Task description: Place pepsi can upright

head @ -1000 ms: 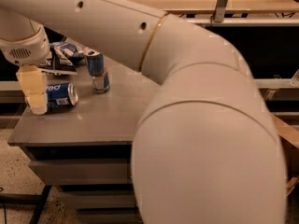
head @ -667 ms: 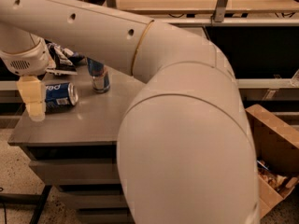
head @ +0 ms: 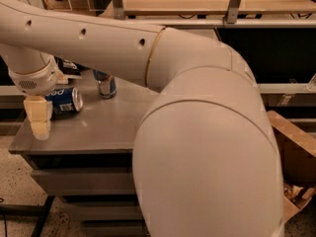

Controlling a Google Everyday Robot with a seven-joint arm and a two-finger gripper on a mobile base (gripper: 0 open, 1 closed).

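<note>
Hanging at the lower left of the single camera view, the gripper point(head: 39, 121) points down just in front of the pepsi can point(head: 66, 100), near the table's point(head: 98, 127) front-left edge. Whether it is clenched or released I cannot tell, but it carries nothing. Against the earlier frames it has dropped lower and the arm still fills much of the frame. The can has not moved and lies on its side, with the slim can point(head: 105, 83) upright behind it. Uprighting looks not yet begun.
</note>
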